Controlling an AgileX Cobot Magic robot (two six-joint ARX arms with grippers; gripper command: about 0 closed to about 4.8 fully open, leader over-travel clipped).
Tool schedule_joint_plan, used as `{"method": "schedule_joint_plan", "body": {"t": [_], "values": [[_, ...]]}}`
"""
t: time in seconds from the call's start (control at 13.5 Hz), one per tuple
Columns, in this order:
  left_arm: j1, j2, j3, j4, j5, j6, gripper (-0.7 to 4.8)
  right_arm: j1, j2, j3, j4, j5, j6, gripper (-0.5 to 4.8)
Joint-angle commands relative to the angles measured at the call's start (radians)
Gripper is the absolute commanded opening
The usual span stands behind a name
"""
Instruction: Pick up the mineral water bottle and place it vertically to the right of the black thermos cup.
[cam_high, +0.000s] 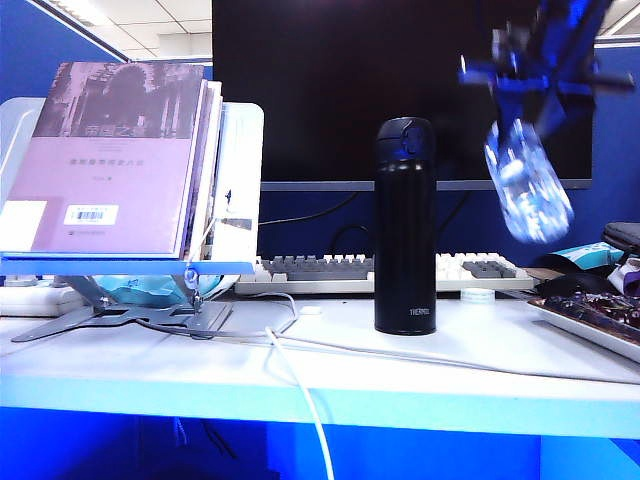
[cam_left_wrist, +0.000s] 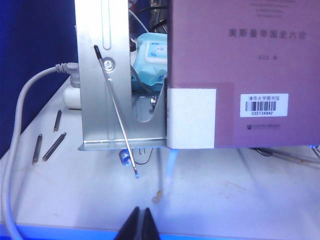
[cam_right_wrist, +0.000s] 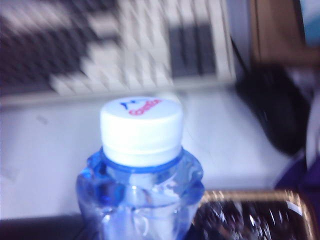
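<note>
Clear ribbed plastic was what the right gripper (cam_high: 525, 85) was clamped on: the mineral water bottle (cam_high: 527, 192) was held by its upper part and hung tilted in the air, blurred, high above the table (cam_high: 330, 375) and to the right of the black thermos cup (cam_high: 405, 226), apart from it. In the right wrist view the bottle's white screw cap (cam_right_wrist: 141, 130) filled the foreground, though the fingers themselves were not shown there. The thermos cup stood upright on the white table in front of a keyboard (cam_high: 390, 270) and a dark monitor (cam_high: 400, 90). The left gripper (cam_left_wrist: 141, 225) was seen only at the edge of its own wrist view, its two dark fingertips pressed together with nothing between them, parked near the table's edge and facing a metal book stand (cam_left_wrist: 107, 75) on which a purple book (cam_left_wrist: 240, 60) with a barcode label rested; it was not made out in the exterior view. A white cable (cam_high: 300, 385) ran across the table in front of the thermos cup, and a cluttered tray (cam_high: 590, 320) lay at the far right. The pickup was judged done: the bottle was off the table and already on the correct side of the cup. Lowering it, righting it so that its base met the table, and letting go were judged still to be done, in the bare strip of table between the cup and the tray.
</note>
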Motion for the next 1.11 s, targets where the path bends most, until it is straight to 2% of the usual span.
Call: {"method": "schedule_joint_plan", "body": {"t": [0.07, 0.3, 0.67, 0.96, 1.11], "values": [[0.0, -0.003, 0.0, -0.012, 0.005, 0.004, -0.04, 0.05, -0.058, 0.01, 0.127, -0.006, -0.027, 0.69], [0.0, -0.003, 0.0, -0.012, 0.005, 0.004, -0.04, 0.099, -0.214, 0.01, 0.143, 0.005, -0.046, 0.62], [0.0, -0.003, 0.0, -0.012, 0.005, 0.004, -0.04, 0.1, -0.46, 0.01, 0.191, 0.048, -0.1, 0.62], [0.0, -0.003, 0.0, -0.012, 0.005, 0.004, -0.04, 0.1, -0.52, 0.005, 0.342, 0.091, -0.186, 0.62], [0.0, -0.003, 0.0, -0.012, 0.005, 0.004, -0.04, 0.1, -0.52, -0.082, 0.52, 0.111, -0.215, 0.62]]}}
